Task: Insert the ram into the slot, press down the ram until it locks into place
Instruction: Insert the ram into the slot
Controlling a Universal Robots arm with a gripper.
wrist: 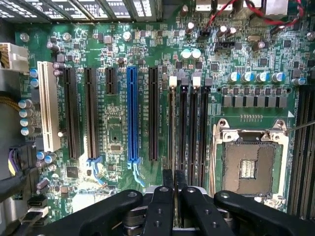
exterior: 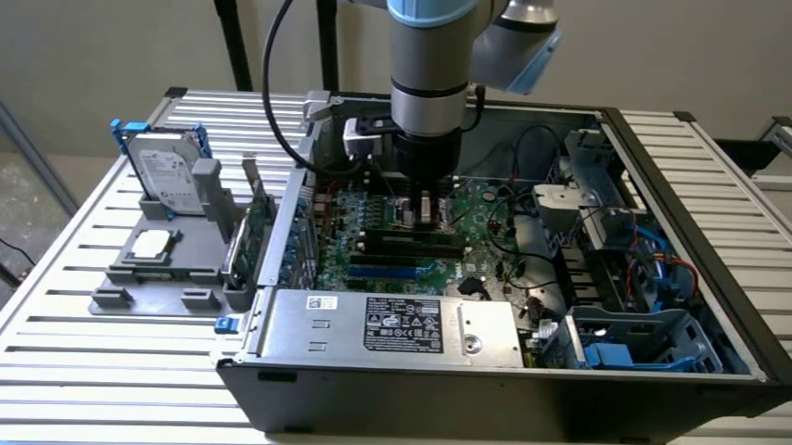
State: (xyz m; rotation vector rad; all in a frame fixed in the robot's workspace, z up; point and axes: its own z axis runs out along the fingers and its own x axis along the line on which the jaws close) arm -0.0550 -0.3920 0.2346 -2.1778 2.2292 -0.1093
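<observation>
The ram (wrist: 172,129) stands edge-on in the slot (wrist: 172,84), the outermost of several parallel black sockets beside the empty CPU socket. Only the ram's thin top edge shows in the wrist view. My gripper (wrist: 174,178) is shut, its two black fingers (wrist: 168,184) pressed together directly over one end of the ram's top edge. I cannot tell whether the tips touch it. In the exterior view the gripper (exterior: 427,215) reaches straight down into the open computer case, just above the memory sockets (exterior: 409,243).
The case walls (exterior: 495,375) and power supply (exterior: 389,324) ring the motherboard (wrist: 113,54). Cables and a drive cage (exterior: 632,338) crowd the exterior view's right. A bright-blue socket (wrist: 132,115) lies near the memory sockets. Outside the case, a grey fixture (exterior: 161,264) holds a hard drive (exterior: 167,171).
</observation>
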